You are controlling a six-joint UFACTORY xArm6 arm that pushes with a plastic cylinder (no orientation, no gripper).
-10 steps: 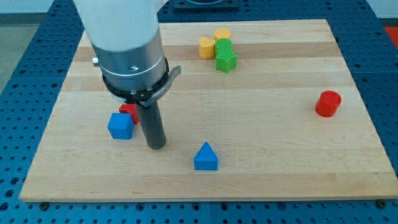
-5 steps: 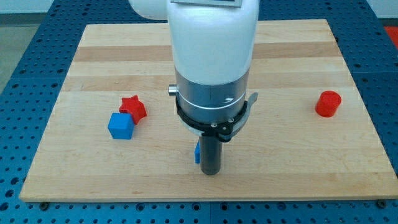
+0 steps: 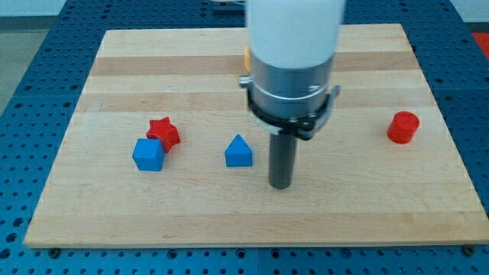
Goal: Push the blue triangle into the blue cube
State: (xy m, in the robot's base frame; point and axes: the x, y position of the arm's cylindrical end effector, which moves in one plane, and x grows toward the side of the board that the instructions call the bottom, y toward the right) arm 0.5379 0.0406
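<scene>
The blue triangle (image 3: pixel 238 151) stands on the wooden board (image 3: pixel 99 206), left of centre. The blue cube (image 3: pixel 148 154) sits further to the view's left, with a gap between the two. A red star (image 3: pixel 163 132) touches the cube's upper right corner. My tip (image 3: pixel 280 184) rests on the board to the right of the triangle and slightly below it, apart from it.
A red cylinder (image 3: pixel 403 127) stands near the board's right edge. A sliver of a yellow block (image 3: pixel 247 53) shows at the arm's left edge near the view's top; the arm hides whatever else is there.
My tip moved from beside the cube rightwards, past the triangle. The triangle has shifted up and a little to the left, closer to the cube.
</scene>
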